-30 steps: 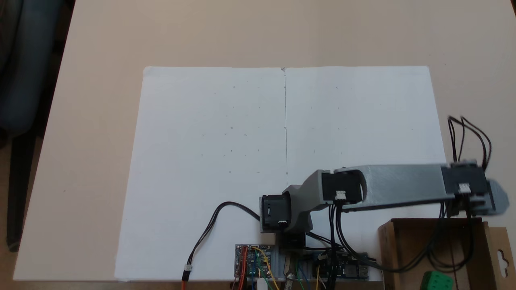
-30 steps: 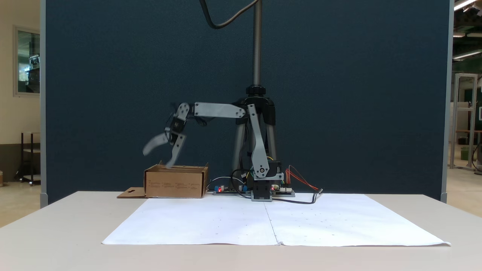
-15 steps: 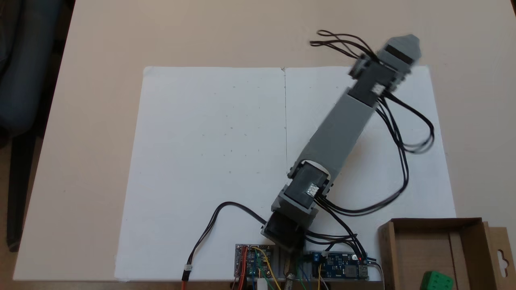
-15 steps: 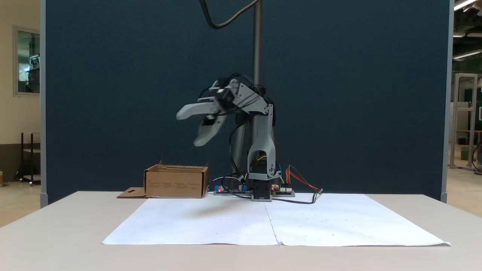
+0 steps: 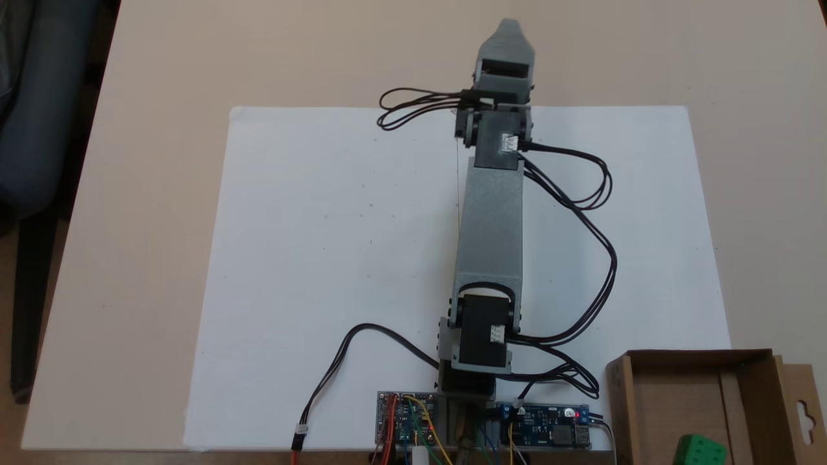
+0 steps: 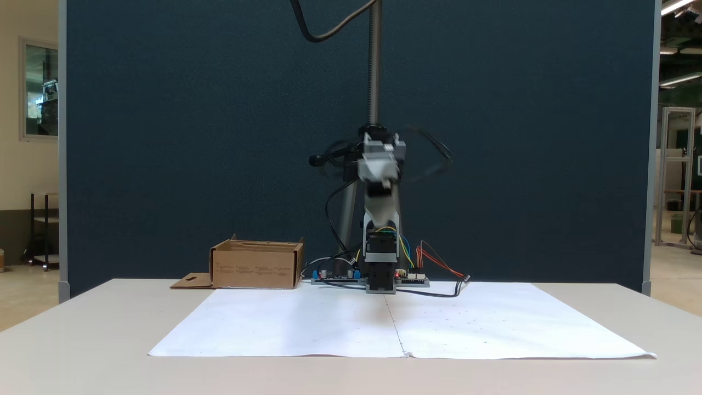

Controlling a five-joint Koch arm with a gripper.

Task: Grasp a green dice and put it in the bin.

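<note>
Green dice is sitting inside the cardboard bin, low right in the top-down fixed view, so little is left to spoil; my dangling cables could be snagging something as I'm reaching. I'm stretching straight out over the white paper, well away from the bin. My fingers are stacking one behind the other, so I cannot tell their gap.

No legible text, label, brand or number. Faint printed lines on the front wall of the bin are too small to read.
</note>
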